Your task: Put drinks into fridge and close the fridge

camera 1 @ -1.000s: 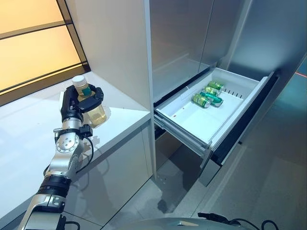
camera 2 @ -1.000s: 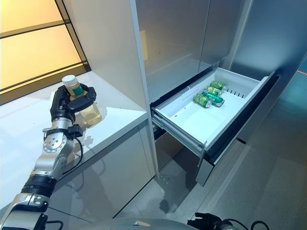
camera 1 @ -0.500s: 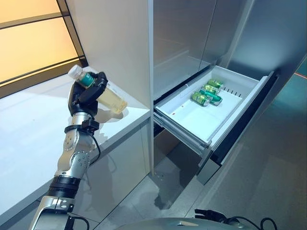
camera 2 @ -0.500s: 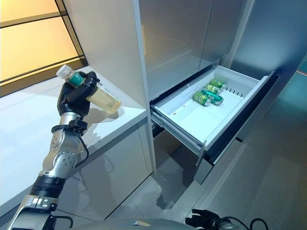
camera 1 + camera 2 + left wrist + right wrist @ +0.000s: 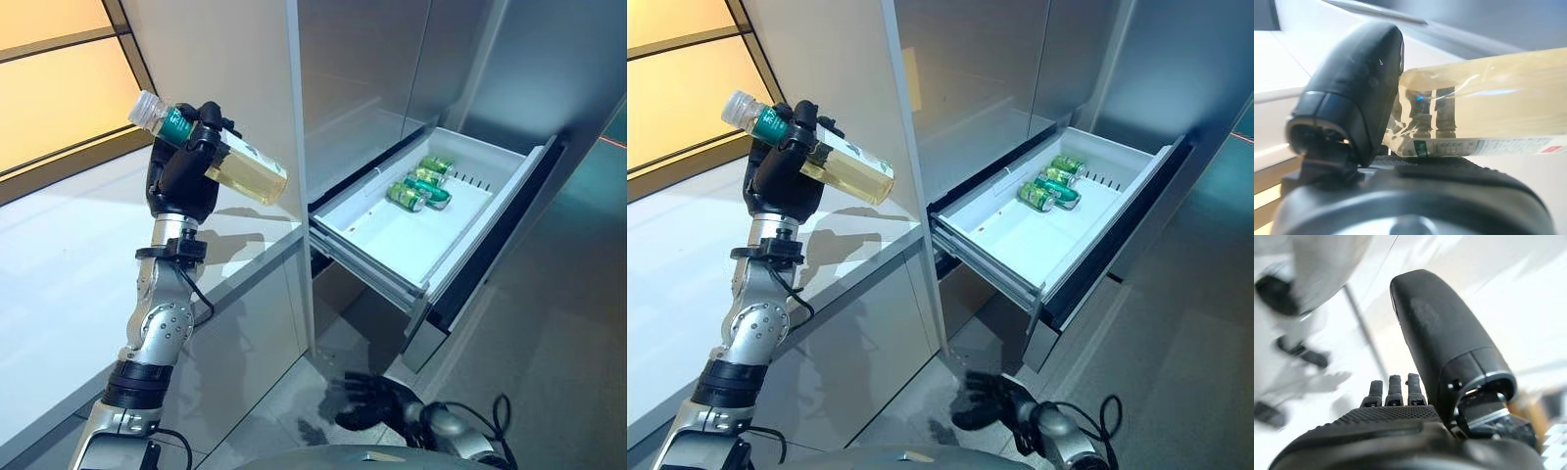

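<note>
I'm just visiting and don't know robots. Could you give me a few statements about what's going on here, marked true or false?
1. The left hand holds a bottle of yellowish drink. True.
2. The bottle stands on the counter. False: it is lifted clear, tilted, cap end higher.
3. The fridge drawer is shut. False: it is pulled open.
4. Green cans lie in the drawer. True.
5. The right hand holds a can. False: it hangs low, holding nothing.

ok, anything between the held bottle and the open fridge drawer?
Only the corner of the white counter, the edge of the upright white side panel and the fridge's front edge sit between the bottle in the left hand and the drawer, per the left eye view.
</note>
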You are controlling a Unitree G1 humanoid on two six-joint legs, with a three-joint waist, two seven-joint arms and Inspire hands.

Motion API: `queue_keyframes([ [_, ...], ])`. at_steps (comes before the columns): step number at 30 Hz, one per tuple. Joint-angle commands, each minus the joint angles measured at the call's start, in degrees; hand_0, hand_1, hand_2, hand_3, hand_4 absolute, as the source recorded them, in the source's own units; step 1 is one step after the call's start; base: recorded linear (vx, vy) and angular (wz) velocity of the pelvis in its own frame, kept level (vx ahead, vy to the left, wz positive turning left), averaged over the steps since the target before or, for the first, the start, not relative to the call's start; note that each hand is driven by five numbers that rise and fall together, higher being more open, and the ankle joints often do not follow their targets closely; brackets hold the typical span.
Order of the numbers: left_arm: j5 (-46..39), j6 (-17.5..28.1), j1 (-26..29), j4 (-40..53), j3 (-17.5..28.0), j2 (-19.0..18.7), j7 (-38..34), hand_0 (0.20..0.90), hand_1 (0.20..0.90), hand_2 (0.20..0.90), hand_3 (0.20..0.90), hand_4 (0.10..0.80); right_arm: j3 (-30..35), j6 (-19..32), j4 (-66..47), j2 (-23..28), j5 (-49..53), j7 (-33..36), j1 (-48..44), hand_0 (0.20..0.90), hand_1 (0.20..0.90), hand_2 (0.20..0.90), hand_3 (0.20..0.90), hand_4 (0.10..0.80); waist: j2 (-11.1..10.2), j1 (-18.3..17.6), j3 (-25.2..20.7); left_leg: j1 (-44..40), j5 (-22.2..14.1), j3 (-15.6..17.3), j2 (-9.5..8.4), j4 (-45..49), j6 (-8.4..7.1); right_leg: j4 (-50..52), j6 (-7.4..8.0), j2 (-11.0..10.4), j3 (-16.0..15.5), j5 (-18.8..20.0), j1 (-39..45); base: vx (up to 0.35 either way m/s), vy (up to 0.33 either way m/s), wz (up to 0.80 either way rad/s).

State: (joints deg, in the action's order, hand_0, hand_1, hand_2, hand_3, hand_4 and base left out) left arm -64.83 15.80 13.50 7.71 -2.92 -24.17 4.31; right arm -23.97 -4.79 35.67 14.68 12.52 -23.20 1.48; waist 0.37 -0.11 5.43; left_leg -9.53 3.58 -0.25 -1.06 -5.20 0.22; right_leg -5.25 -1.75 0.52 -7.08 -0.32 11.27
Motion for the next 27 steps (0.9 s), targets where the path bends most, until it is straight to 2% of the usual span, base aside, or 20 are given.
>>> queue_keyframes([
  [1,0.38,10.76,8.56,9.46,0.94,-0.52,8.59,0.300,0.300,0.300,0.200,0.100,-1.81,1.05,-9.75,-0.60,5.32,-4.04,-3.41,0.900,0.900,0.900,0.900,0.800,-0.43,0.25,-2.29,-0.88,-6.05,0.82,-1.27,0.20,0.68,3.01,3.83,-0.97,-0.06,-2.84,-1.30,-0.032,-0.007,0.03],
  [6,3.16,11.12,4.86,10.31,-1.04,0.42,13.62,0.300,0.300,0.300,0.200,0.100,-0.90,-2.05,-22.90,1.69,13.03,-8.95,-5.22,0.900,0.900,0.900,0.900,0.800,-0.63,0.48,-2.00,-0.55,-5.65,0.98,-1.19,0.20,0.72,2.80,3.99,-0.97,0.05,-2.32,-1.53,-0.007,-0.001,0.01],
  [11,5.39,10.39,2.17,10.35,-2.00,0.16,16.08,0.300,0.300,0.300,0.200,0.100,3.50,-1.04,-39.43,4.72,21.93,-6.48,-10.04,0.900,0.900,0.900,0.900,0.800,-0.72,0.43,-1.90,-0.20,-5.55,1.35,-1.08,0.20,0.87,2.67,4.13,-0.93,0.38,-1.97,-1.92,0.000,0.000,0.00],
  [14,4.98,8.27,1.88,9.98,-2.02,0.02,17.29,0.300,0.300,0.300,0.200,0.100,6.48,1.64,-46.16,6.26,22.65,-5.03,-13.55,0.900,0.900,0.900,0.900,0.800,-0.75,0.31,-2.04,0.01,-5.54,1.55,-1.08,0.20,0.92,2.69,4.24,-0.90,0.72,-1.80,-2.30,-0.005,0.002,-0.01],
  [19,4.09,4.63,2.39,11.09,-2.81,0.28,18.46,0.300,0.300,0.300,0.200,0.100,10.93,-1.20,-51.81,10.00,21.76,0.94,-18.62,0.900,0.900,0.900,0.900,0.800,-0.99,0.13,-2.34,0.63,-5.14,1.85,-1.14,0.20,1.08,2.58,4.15,-0.93,1.04,-1.21,-2.99,-0.025,0.010,0.00],
  [23,4.73,2.83,2.76,12.84,-4.07,0.42,19.40,0.300,0.300,0.300,0.200,0.100,12.91,-4.56,-53.28,12.96,22.40,0.82,-19.07,0.900,0.900,0.900,0.900,0.800,-1.44,-0.37,-2.69,0.75,-5.14,2.14,-1.22,0.20,1.15,2.58,4.16,-0.84,1.33,-1.05,-3.25,0.000,0.000,0.00],
  [27,6.86,2.79,4.24,12.79,-5.68,0.44,18.82,0.300,0.300,0.300,0.200,0.100,12.67,-6.43,-53.31,13.84,24.17,-0.12,-20.22,0.900,0.900,0.900,0.900,0.800,-1.70,-0.72,-2.69,0.61,-5.20,2.20,-1.25,0.20,1.18,2.58,4.09,-0.70,1.56,-0.93,-3.20,0.000,0.000,0.00],
])
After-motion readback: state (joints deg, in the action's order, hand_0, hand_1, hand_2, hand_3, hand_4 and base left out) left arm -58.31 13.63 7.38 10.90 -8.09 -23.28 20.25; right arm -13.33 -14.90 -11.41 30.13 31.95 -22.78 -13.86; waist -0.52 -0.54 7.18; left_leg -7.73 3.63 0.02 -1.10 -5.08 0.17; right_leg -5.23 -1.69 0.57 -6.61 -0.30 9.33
